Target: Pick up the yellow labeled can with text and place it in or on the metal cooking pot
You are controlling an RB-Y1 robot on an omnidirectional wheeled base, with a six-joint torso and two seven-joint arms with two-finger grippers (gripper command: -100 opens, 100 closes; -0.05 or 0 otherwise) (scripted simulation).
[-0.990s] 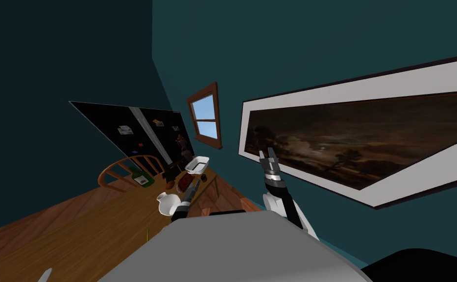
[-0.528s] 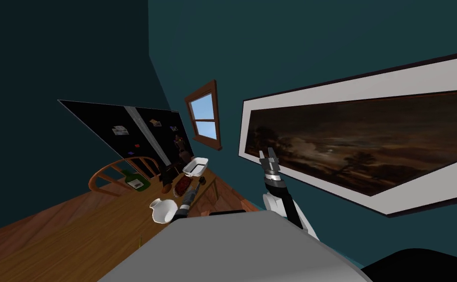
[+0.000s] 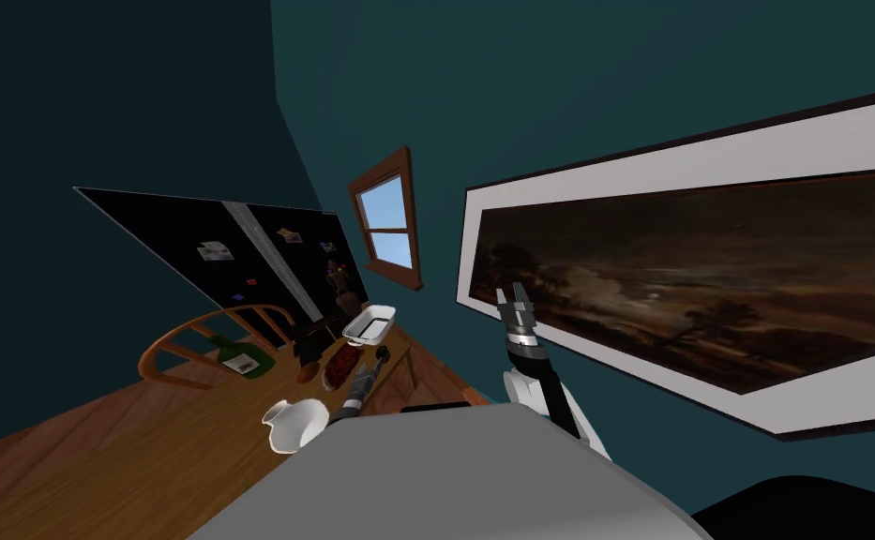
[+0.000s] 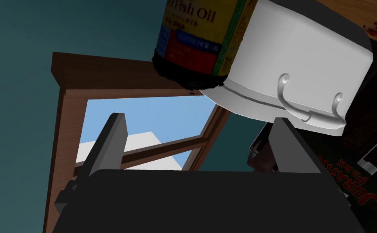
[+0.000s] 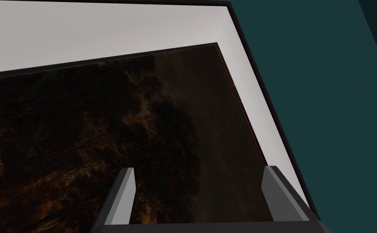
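With the left gripper (image 4: 198,119) released and empty, the can (image 4: 195,40) stands just beside the pot (image 4: 300,52), so a closing finger may strike the pot and topple the can.

Just ahead of the left pincer (image 4: 198,119) stand can (image 4: 195,40) and pot (image 4: 300,68).

Our right gripper (image 3: 515,296) carries two thin, light grey, blade-like fingers (image 5: 123,196) on a dark box, over a banded grey-and-black wrist (image 3: 522,336) and a white forearm (image 3: 522,386) with dark joints. Our left gripper (image 4: 198,120) has matching grey blades on a black block.
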